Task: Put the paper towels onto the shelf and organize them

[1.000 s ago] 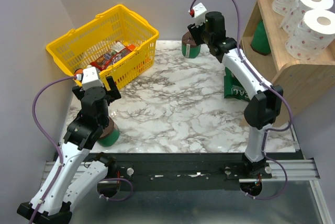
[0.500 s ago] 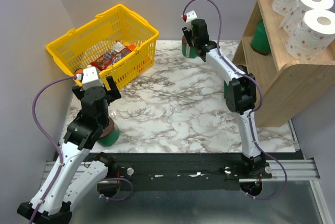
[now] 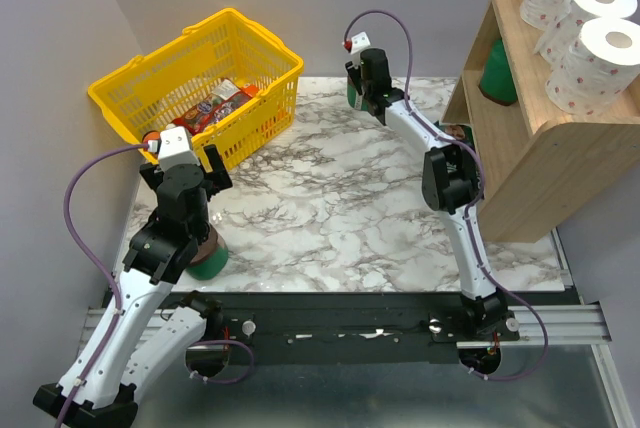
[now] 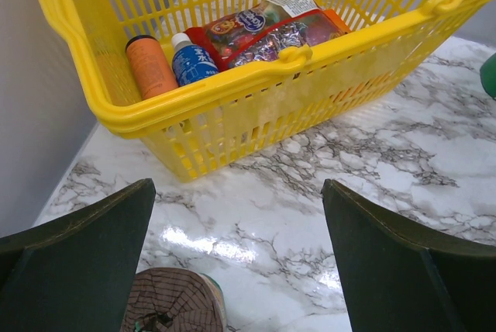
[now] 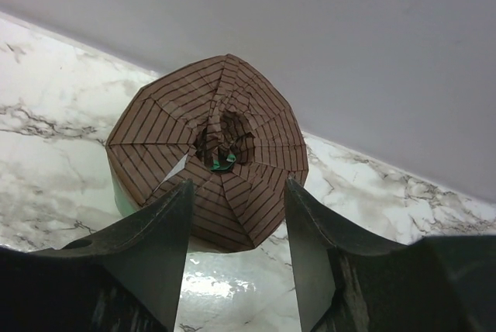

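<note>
While its two fingers stand spread apart, the right gripper sits in front of a green roll with a pleated brown end. That roll stands upright on the marble table, close to the back wall. The left gripper is also spread wide and holds nothing. A second green roll lies just beneath it, and a yellow basket of groceries sits beyond. At the right, the wooden shelf carries three white rolls on top and a third green roll on the tier below.
</note>
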`<state>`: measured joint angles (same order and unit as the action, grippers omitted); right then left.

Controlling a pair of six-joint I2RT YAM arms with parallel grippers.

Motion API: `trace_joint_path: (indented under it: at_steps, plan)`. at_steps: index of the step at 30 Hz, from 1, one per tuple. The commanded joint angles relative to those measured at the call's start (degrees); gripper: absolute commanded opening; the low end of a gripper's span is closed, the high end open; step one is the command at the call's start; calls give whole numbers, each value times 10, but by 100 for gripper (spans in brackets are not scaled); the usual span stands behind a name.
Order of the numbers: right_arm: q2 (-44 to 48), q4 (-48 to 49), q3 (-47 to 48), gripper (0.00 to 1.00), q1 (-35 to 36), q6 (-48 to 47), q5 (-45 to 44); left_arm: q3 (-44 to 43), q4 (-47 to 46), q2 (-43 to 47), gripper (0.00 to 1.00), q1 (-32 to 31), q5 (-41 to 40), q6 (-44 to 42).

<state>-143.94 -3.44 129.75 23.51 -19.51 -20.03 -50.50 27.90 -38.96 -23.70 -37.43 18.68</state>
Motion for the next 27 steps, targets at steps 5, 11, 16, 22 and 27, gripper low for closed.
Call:
trace_joint_path:
  at_steps: [5, 11, 16, 22, 27]
  plan:
    - [62, -21, -108, 56, 4, 17, 71, 3, -16, 0, 99, -2, -5, 3]
    - [128, -138, -158, 56, 8, 92, 128, 1, -14, 2, 99, -1, 0, 5]
    - [217, -170, -273, 56, 44, 143, 140, 3, -14, 13, 99, -1, -8, 6]
    - [283, -141, -294, 56, 62, 161, 79, 5, -14, 20, 99, -4, -13, 6]
    - [199, -103, -152, 56, 60, 117, -78, 5, -13, 18, 99, -5, -18, 4]
